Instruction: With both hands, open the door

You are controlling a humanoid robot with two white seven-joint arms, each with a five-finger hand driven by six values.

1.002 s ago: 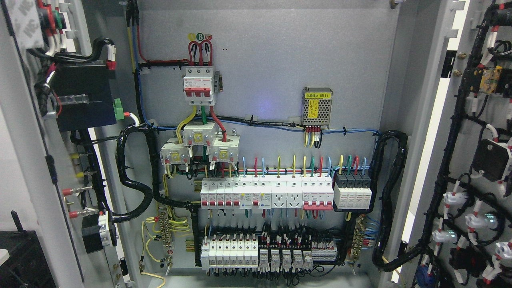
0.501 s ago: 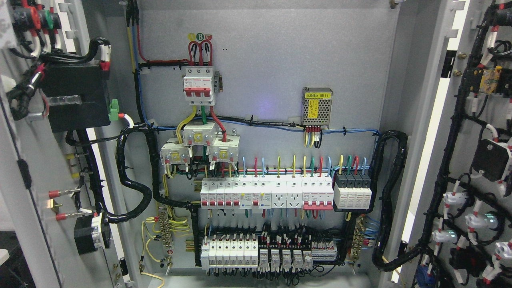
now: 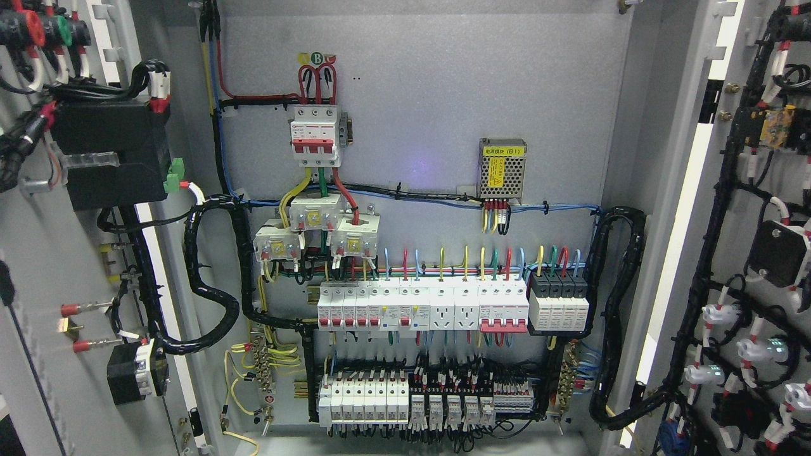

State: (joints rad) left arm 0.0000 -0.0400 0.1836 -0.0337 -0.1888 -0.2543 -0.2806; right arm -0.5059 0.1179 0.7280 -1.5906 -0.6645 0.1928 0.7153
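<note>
I see both cabinet doors swung wide — left door (image 3: 38,266) at the left edge, right door (image 3: 760,209) at the right — exposing the breaker panel (image 3: 418,190). Neither robot hand is in view, so I cannot tell their state.

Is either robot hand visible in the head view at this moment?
No, the head view shows only the left door, the right door and the wired back panel, with no hand anywhere.

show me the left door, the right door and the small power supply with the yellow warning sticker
left door (image 3: 38,266), head view, bare grey inner panel.
right door (image 3: 747,209), head view, grey panel between the wiring.
power supply (image 3: 502,170), head view, middle of its perforated metal cover.
</note>
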